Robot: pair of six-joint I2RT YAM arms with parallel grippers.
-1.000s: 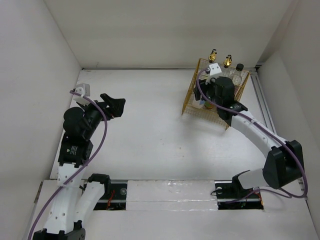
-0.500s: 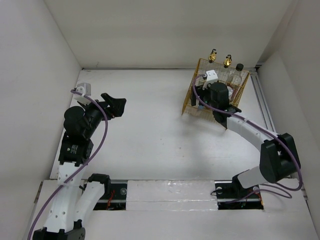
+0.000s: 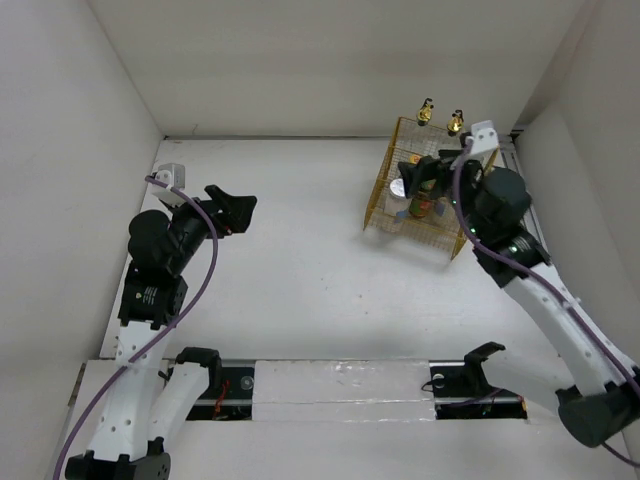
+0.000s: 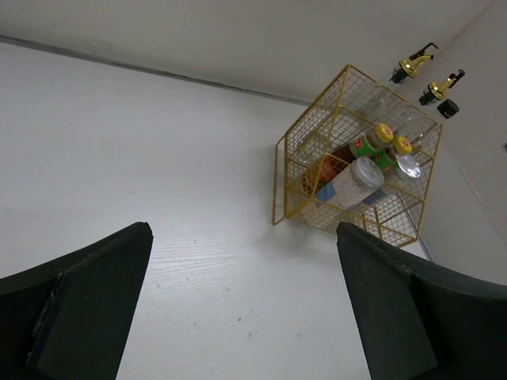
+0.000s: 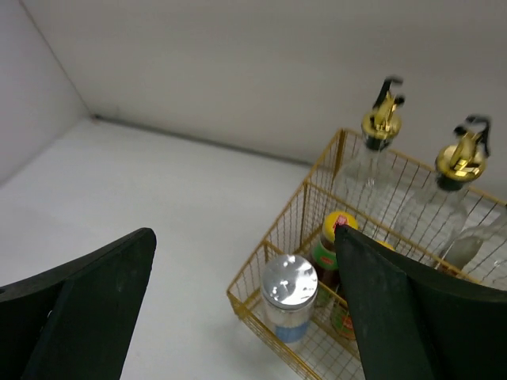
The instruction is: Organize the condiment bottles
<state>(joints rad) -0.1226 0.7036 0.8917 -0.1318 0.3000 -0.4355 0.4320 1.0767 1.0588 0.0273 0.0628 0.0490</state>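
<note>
Matte white table (image 3: 300, 250) bears a yellow wire basket (image 3: 380, 200) of glass cruets (image 5: 372, 162); left gripper (image 4: 242, 236) and right gripper (image 5: 244, 233) gape wide.

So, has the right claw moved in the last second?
Yes. The right claw has lifted away from the middle of the yellow wire basket and drawn back toward the basket's right side, open and holding nothing.

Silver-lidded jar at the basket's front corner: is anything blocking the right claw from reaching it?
Nothing visible does. The right gripper hangs open above the silver-lidded jar, whose lid shows uncovered in the yellow wire basket's corner.
</note>
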